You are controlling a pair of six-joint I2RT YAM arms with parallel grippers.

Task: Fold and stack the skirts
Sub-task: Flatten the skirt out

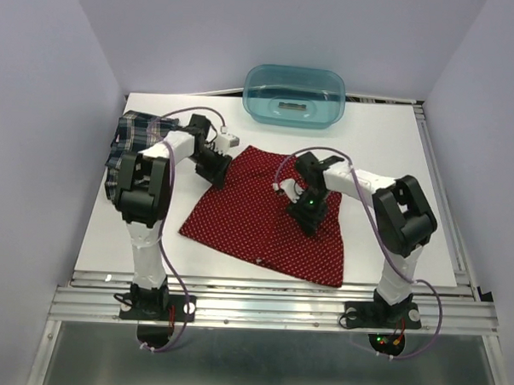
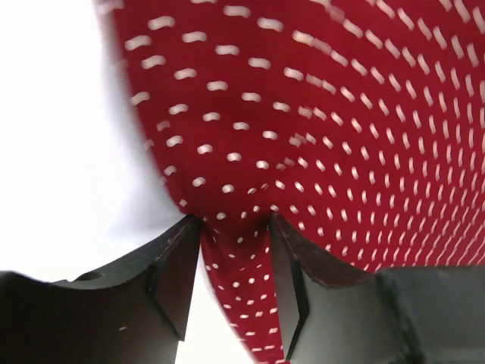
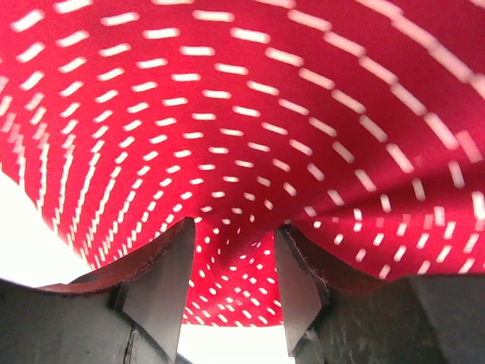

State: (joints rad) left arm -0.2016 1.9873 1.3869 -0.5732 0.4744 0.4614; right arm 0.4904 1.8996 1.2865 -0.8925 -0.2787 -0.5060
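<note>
Both arms are working the red skirt (image 1: 264, 223), which is lying spread in the middle of the table (image 1: 387, 155). The left gripper (image 2: 233, 224) is at a ridge of cloth at the far-left corner, and the right gripper (image 3: 235, 227) is at a fold nearer the far-right side, jaws part open around fabric in both wrist views. Neither gripper has a bite on the cloth, so a quick lift could be leaving it behind. With the grippers sitting unevenly along the edge, the fold could be landing crooked. The plaid skirt (image 1: 132, 132) is waiting bunched at the far left under the left arm, where the elbow might drag it. The teal tub (image 1: 329, 110) is holding no skirt, only something small and pale I can't identify.
</note>
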